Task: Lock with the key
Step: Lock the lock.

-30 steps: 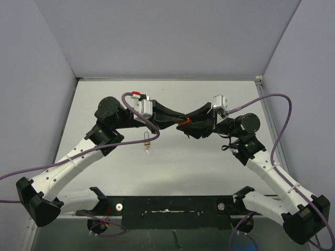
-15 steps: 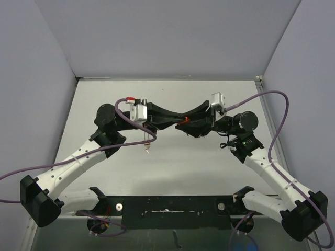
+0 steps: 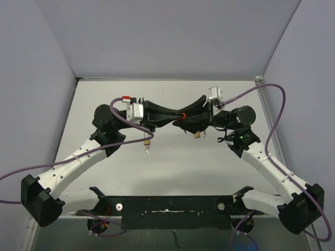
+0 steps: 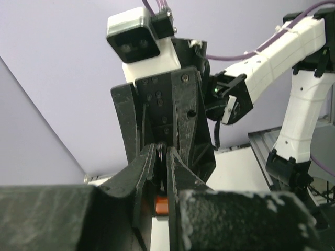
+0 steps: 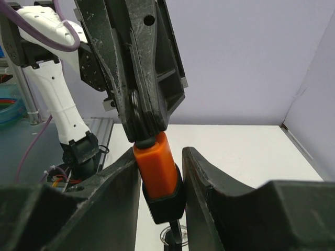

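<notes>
An orange padlock [image 5: 157, 167] with a black bottom cap hangs in mid-air between the two arms; it also shows in the top view [image 3: 181, 117]. My left gripper [image 4: 162, 149] is shut on the padlock's black shackle end, seen from above in the right wrist view [image 5: 140, 112]. My right gripper [image 5: 160, 152] is open around the padlock body: its left finger is against the orange side and a gap remains on the right. A key [image 5: 176, 234] with a wire ring sticks down out of the bottom cap. A small brass piece [image 3: 198, 135] lies on the table under the right gripper.
A second small key or tag [image 3: 147, 146] shows below the left wrist over the white table [image 3: 172, 167]. Purple cables loop beside both arms. A black rail [image 3: 172, 205] runs along the near edge. Grey walls enclose the table on three sides.
Both grippers have stayed joined at the padlock and drifted slightly away from the bases. The left wrist has turned, its camera block moving left. A brass piece now shows under the right gripper.
</notes>
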